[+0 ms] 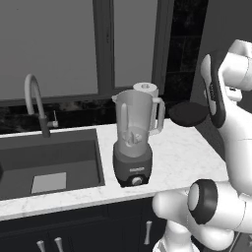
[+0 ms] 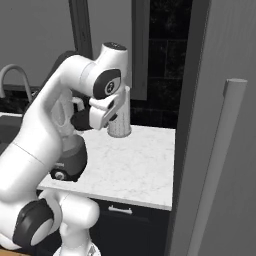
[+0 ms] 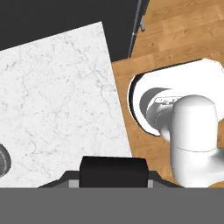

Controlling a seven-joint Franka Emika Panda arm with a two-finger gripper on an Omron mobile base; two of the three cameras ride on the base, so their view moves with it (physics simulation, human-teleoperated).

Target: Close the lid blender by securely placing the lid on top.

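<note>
White marble counter (image 1: 187, 157) carries the blender (image 1: 134, 142) beside a dark sink (image 1: 49, 162). Lid (image 1: 188, 113) hangs at the gripper (image 1: 209, 115); its grip can't be judged. Hand view adds wood floor (image 3: 183, 39).

1. In the left base view the lid (image 1: 188, 113), raised above the far right corner of the counter (image 1: 187, 157), has its right edge behind the arm; the gripper holding it is hidden, so its jaws cannot be judged.
2. The paper towel roll (image 1: 145, 88) shows just its top behind the blender (image 1: 134, 139).
3. The sink (image 1: 74, 152) is cut off by the left edge.
4. In the right base view the arm covers most of the blender; much of its base (image 2: 70, 161) and parts of its jar show.
5. The base label is too small to read.
6. In the hand view a round grey object (image 3: 2, 160) is cropped at the left edge and cannot be identified.
</note>
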